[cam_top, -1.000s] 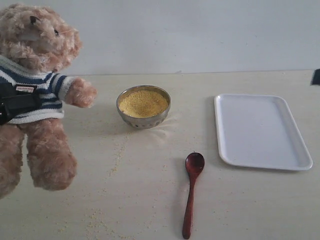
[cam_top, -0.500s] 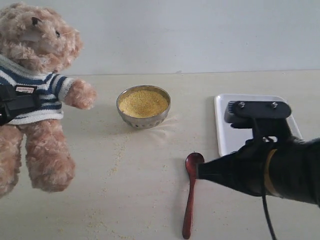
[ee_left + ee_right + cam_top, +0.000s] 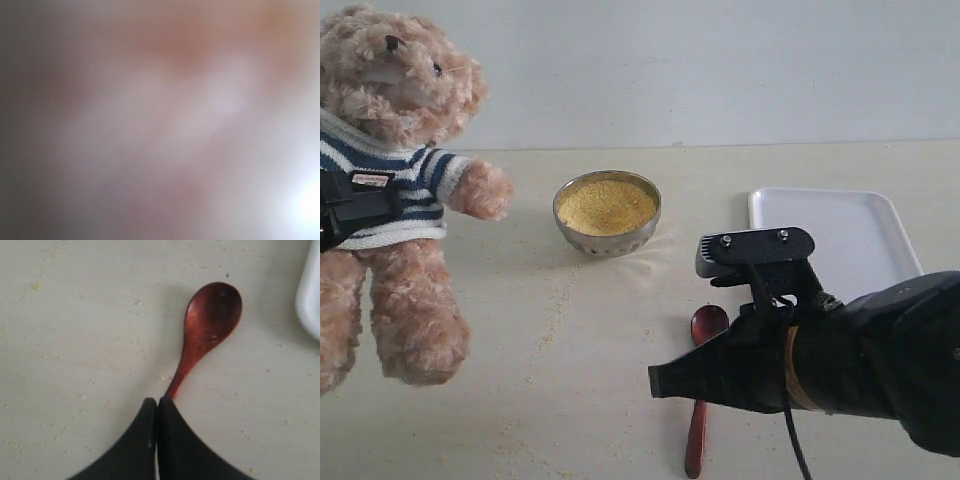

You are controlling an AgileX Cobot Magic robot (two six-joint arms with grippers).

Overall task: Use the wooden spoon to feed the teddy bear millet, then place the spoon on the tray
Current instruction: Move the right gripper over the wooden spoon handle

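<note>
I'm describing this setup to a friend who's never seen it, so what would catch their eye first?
The big fluffy teddy bear in a striped shirt, at the far left of the exterior view. Then the black right gripper, shut, low over the handle of the wooden spoon near the white tray. Between them, farther back, sits a steel bowl heaped with yellow millet.

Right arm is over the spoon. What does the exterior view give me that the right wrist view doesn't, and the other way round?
Only the exterior view: the fluffy light-brown teddy bear in its striped shirt, the round steel bowl heaped with yellow millet, most of the flat white plastic tray, and the tail end of the dark reddish-brown wooden spoon. Only the right wrist view: the right gripper with jaws shut tip to tip, the spoon's handle passing beneath them. Both: the spoon lying on the table, a tray edge, stray grains.
</note>
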